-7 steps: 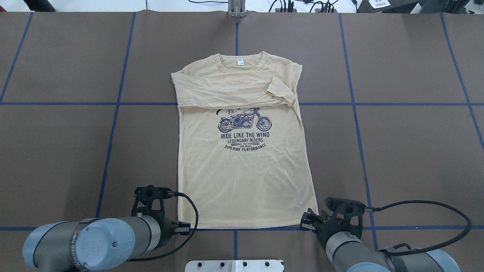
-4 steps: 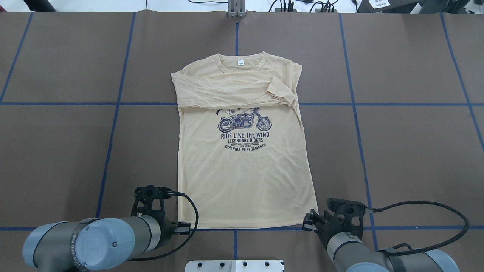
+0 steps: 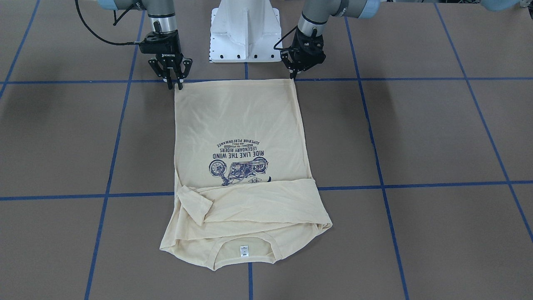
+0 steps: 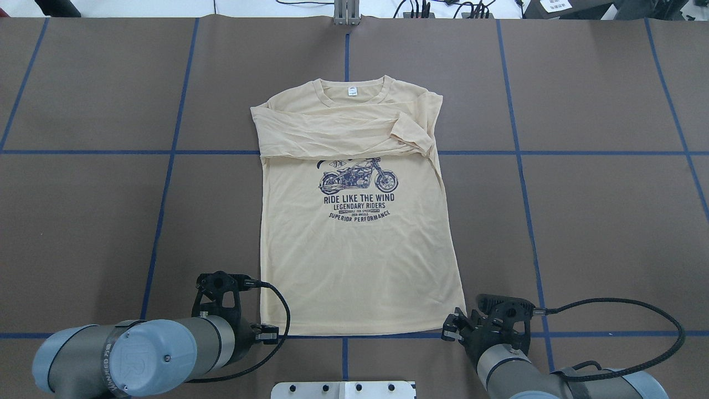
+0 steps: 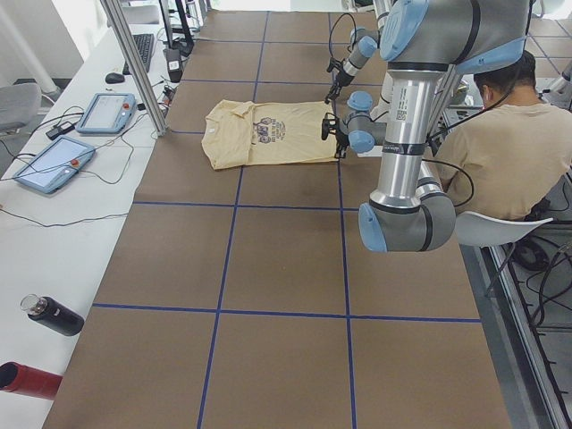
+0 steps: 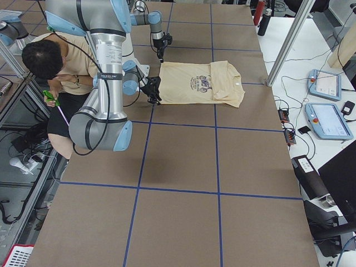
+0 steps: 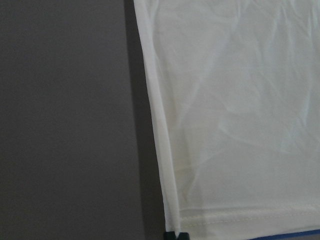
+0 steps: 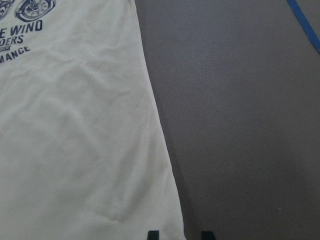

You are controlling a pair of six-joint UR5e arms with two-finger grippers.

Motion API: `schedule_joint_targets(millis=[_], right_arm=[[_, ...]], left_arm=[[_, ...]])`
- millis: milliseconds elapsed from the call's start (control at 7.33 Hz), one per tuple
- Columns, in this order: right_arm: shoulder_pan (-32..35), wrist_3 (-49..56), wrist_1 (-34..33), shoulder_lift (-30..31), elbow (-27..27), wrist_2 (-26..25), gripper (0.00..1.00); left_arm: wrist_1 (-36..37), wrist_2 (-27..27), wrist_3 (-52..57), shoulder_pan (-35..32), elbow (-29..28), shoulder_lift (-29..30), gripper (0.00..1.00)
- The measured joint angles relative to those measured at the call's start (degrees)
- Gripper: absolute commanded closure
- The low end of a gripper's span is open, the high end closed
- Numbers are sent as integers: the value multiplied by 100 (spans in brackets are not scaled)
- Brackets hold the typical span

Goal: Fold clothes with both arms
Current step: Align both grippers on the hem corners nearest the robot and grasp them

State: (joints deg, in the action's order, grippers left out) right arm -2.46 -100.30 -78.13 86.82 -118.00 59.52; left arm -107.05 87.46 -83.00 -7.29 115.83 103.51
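The pale cream-yellow shirt (image 4: 354, 244) lies flat, print up, collar far from me, both sleeves folded across the chest (image 3: 250, 204). My left gripper (image 4: 265, 331) is at the near left hem corner. In the left wrist view its tips (image 7: 177, 235) are pressed together on that corner of the shirt (image 7: 240, 125). My right gripper (image 4: 451, 327) is at the near right hem corner. In the right wrist view its tips (image 8: 179, 234) stand narrowly apart, astride the shirt's edge (image 8: 75, 150). The front view shows the left gripper (image 3: 292, 76) and the right gripper (image 3: 175, 86) low at the hem.
The white pedestal base (image 3: 245, 31) stands just behind the hem. Blue tape lines (image 4: 166, 152) grid the brown table. A metal post (image 4: 347, 14) stands at the far edge. A seated person (image 5: 500, 143) is behind the robot. Tablets (image 5: 54, 165) and bottles (image 5: 54, 315) lie on a side table.
My right gripper has shifted slightly back toward the robot at the right hem corner. The left gripper and the shirt have not moved.
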Motion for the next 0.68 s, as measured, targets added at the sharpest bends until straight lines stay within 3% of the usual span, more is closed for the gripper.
schedule_joint_targets(millis=[546, 682], right_arm=[[-73, -7, 0, -16, 28, -79, 63], [-75, -7, 0, -24, 46, -80, 72]], left_arm=[[0, -10, -4, -9, 128, -48, 100], [0, -10, -1, -9, 131, -50, 100]])
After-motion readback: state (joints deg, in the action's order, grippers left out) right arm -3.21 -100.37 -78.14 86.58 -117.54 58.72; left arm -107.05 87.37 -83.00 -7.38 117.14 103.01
